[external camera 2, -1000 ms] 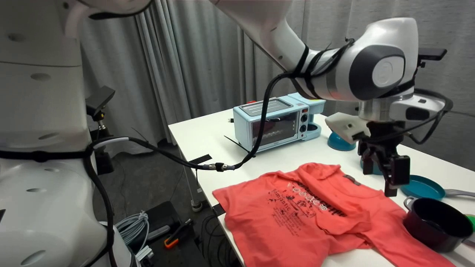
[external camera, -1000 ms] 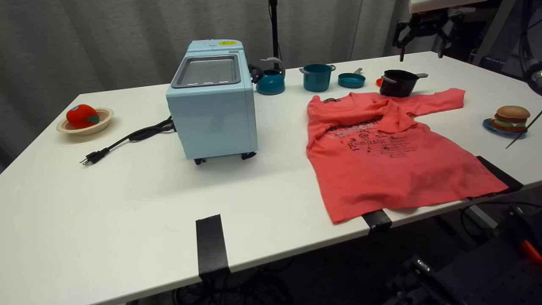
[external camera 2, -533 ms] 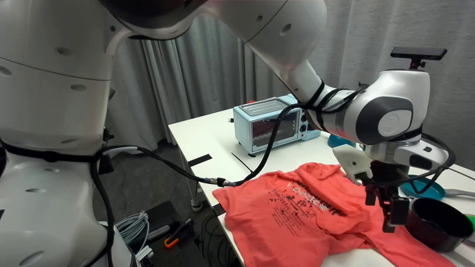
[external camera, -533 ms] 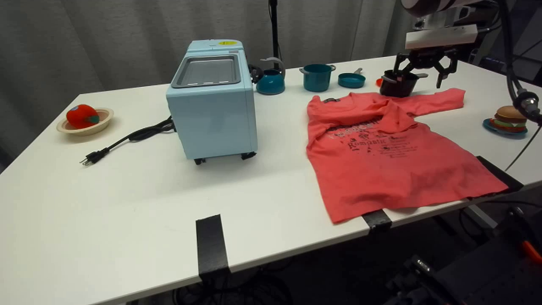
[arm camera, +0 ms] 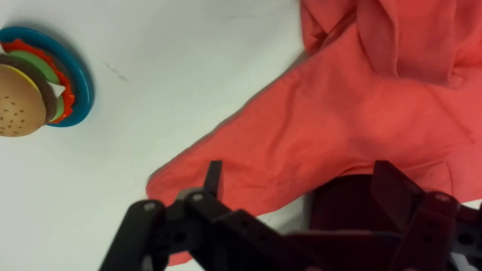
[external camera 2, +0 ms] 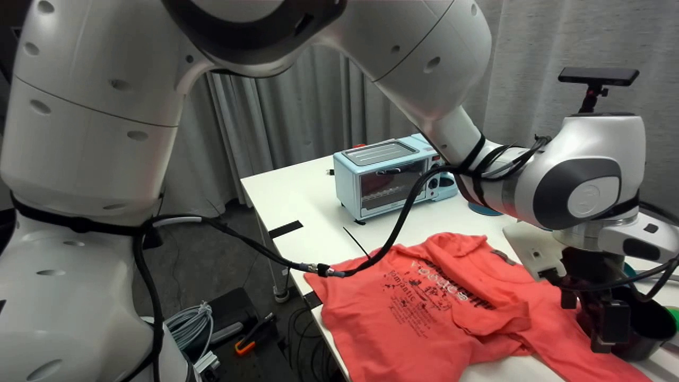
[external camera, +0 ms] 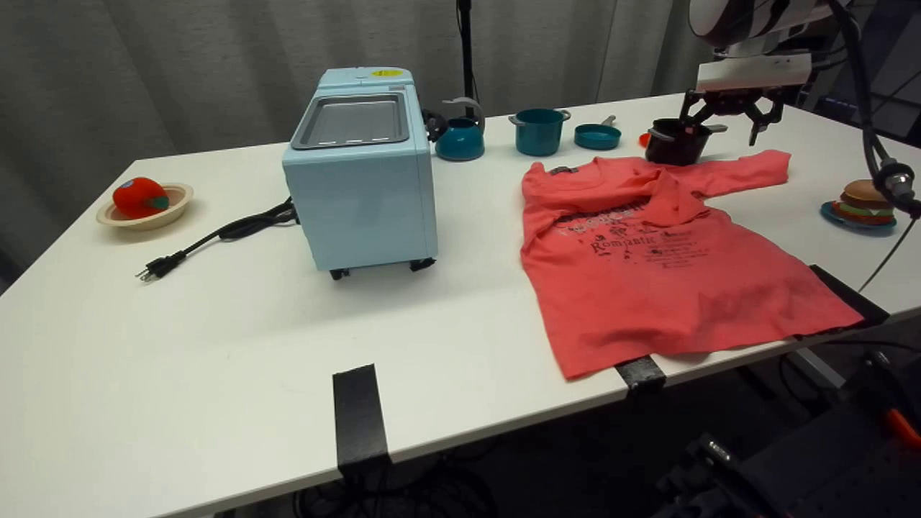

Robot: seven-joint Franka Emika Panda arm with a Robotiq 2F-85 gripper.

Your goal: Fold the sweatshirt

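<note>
The coral-red sweatshirt lies on the table, chest print up, in both exterior views. One sleeve is folded across the chest. The other sleeve stretches outward past the black pot. My gripper is open and empty, above the outstretched sleeve and close to the pot; it also shows in an exterior view. In the wrist view the gripper has its jaws wide apart over the sleeve cloth, with one finger over the pot. Touch with cloth or pot cannot be told.
A light-blue toaster oven stands on the white table. A teal pot, a teal pan and a teal kettle stand at the back. A toy burger on a blue plate lies beyond the sleeve. A bowl holds a toy tomato.
My gripper has come down from high above the table toward the sleeve and black pot, then shifted slightly sideways toward the pot. It has stayed open. The sweatshirt has not moved.
</note>
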